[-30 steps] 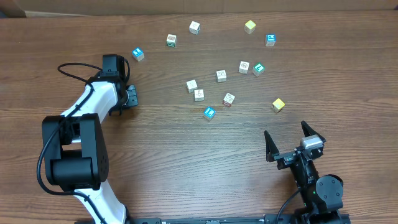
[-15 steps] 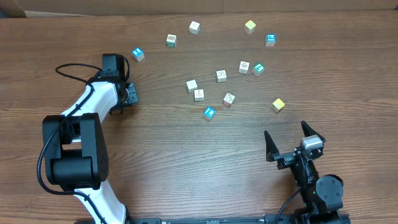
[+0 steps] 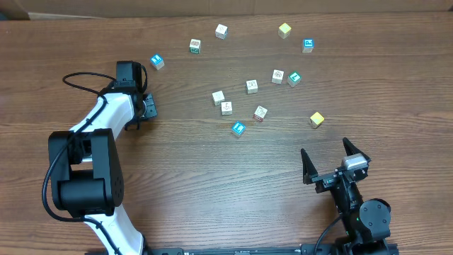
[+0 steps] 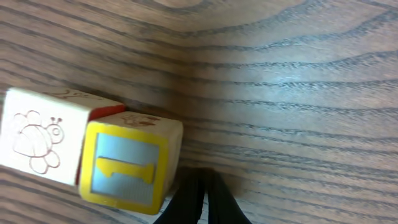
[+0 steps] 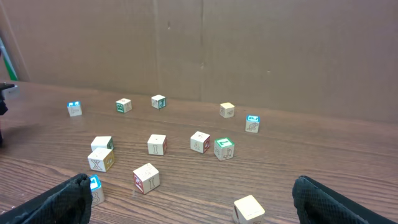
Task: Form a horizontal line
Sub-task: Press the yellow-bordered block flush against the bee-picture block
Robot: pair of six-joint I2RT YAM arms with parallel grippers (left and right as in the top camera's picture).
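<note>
No row of four touching cubes shows in any view. In the left wrist view a white cube with a bee drawing touches a yellow-framed cube. My left gripper is shut and empty, its tips just right of the yellow-framed cube. It sits at the table's left in the overhead view, where those two cubes are hidden. Loose single cubes lie scattered, among them a blue one, a white one and a yellow one. My right gripper is open and empty near the front edge.
More single cubes lie toward the back: blue, white, yellow, blue. The right wrist view shows a brown cardboard wall behind the cubes. Bare wood lies between the cubes and my right gripper.
</note>
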